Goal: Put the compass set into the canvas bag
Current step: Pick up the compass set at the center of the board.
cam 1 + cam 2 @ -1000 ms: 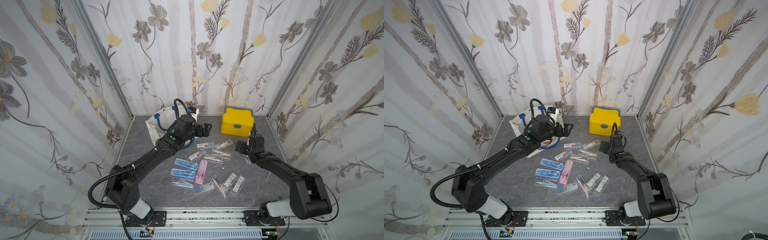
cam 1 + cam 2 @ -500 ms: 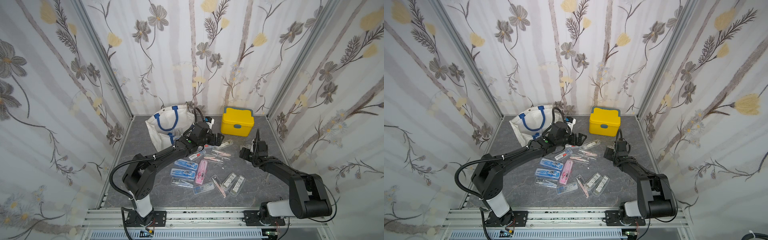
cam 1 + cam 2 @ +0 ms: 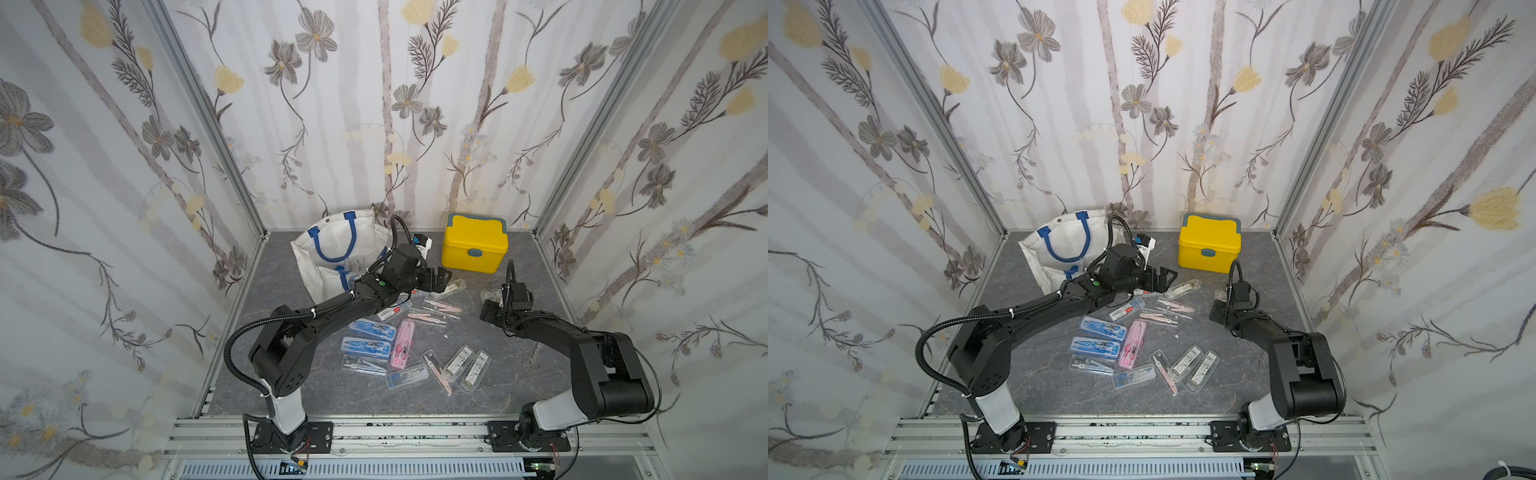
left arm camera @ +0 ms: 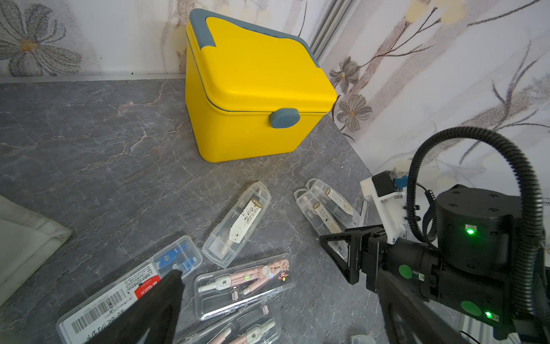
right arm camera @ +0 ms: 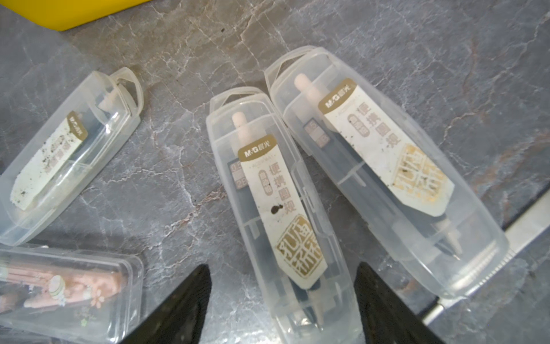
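Right gripper (image 5: 282,266) has dropped astride 1 compass set (image 5: 276,193), jaws unclamped, cap toward yellow box (image 5: 89,12); top views hide this.

A grey, marble-veined worktop (image 3: 291,386) is seen. At its back, a white canvas bag (image 3: 328,245) with blue handles is slumped on it, and a yellow lidded box (image 3: 473,249) is set well apart from the bag. Compass sets (image 3: 442,307) in clear cases are scattered across the middle, among them blue cases (image 3: 365,345), a pink case (image 3: 402,343) and two barcoded cases (image 3: 457,360) side by side. Two more labelled cases (image 5: 279,208) are laid just beside each other near the box. Small scissors (image 3: 533,359) are found towards the right-hand edge.
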